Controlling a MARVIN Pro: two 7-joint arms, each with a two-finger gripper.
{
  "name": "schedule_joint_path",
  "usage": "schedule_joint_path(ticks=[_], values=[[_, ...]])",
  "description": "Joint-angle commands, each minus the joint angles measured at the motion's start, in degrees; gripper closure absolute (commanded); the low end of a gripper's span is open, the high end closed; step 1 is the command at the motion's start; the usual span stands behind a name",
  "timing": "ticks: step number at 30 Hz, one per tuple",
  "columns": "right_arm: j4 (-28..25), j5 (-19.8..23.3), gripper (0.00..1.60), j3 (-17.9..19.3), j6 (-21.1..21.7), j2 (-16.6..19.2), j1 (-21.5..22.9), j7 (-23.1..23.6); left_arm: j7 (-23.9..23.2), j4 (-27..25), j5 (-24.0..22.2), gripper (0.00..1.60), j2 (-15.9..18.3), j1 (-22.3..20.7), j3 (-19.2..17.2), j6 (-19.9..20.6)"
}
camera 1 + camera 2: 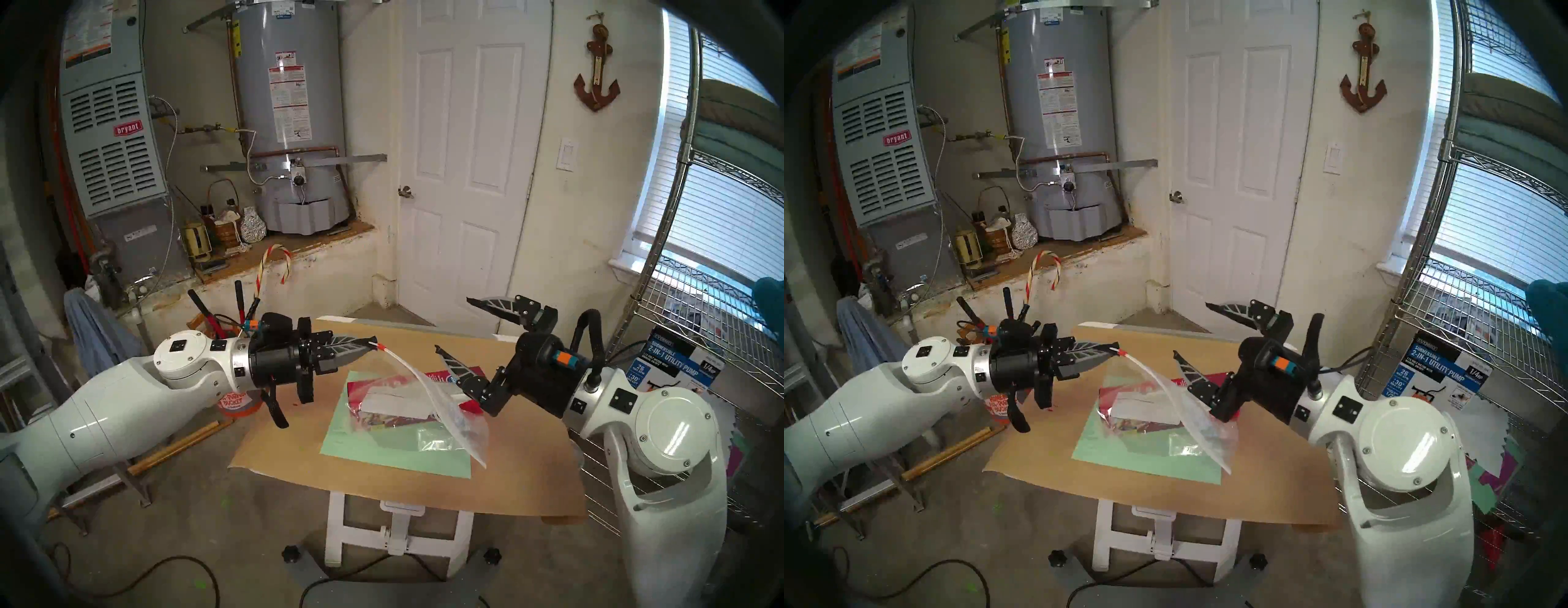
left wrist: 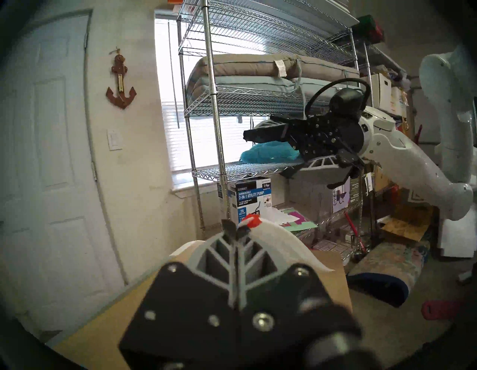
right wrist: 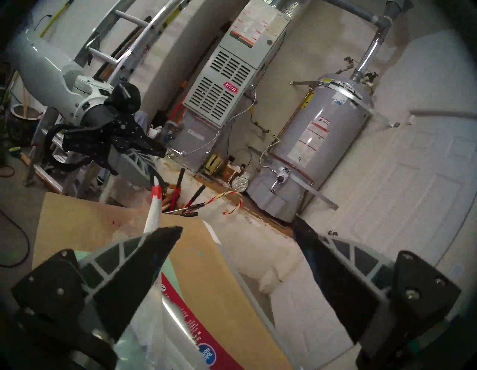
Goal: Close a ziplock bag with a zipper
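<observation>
The ziplock bag is clear and crinkly and lies over a long red box on a green sheet. Its white zipper rises from the table to my left gripper, which is shut on the strip's raised end. The red slider tab sits just past those fingertips, as the left wrist view also shows. My right gripper hangs open above the bag's right side. Its lower finger is close to the zipper and holds nothing.
Brown paper covers the small table. A wire shelf and a utility pump box stand close on the right. An orange bucket with tools sits under the left arm. A door and a water heater stand behind.
</observation>
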Motion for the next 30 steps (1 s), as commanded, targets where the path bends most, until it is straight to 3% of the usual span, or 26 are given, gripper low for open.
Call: schedule_joint_path(ticks=[1, 10, 18, 22, 30], values=[[-1.28, 0.08, 0.00, -2.01, 1.93, -0.21, 0.95, 0.76, 0.48, 0.65, -1.07, 1.60, -0.58, -0.09, -0.41, -0.12], [-1.28, -0.28, 0.00, -7.54, 6.58, -0.77, 1.19, 3.15, 0.20, 1.38, -1.67, 1.60, -0.96, -0.70, -0.34, 0.68], [-1.28, -5.89, 0.00, -12.36, 6.93, -0.27, 2.68, 1.53, -0.44, 1.39, -2.11, 1.60, -1.21, -0.97, -0.36, 1.34], [-1.28, -9.01, 0.00, -14.02, 9.07, -0.24, 3.84, 0.90, -0.78, 0.79, -2.20, 1.60, -0.76, -0.72, -0.29, 2.01], [-1.28, -11.60, 0.00, -15.99, 18.29, -0.70, 7.02, 3.97, -0.84, 0.56, -1.64, 1.60, -0.24, -0.99, -0.70, 2.43]])
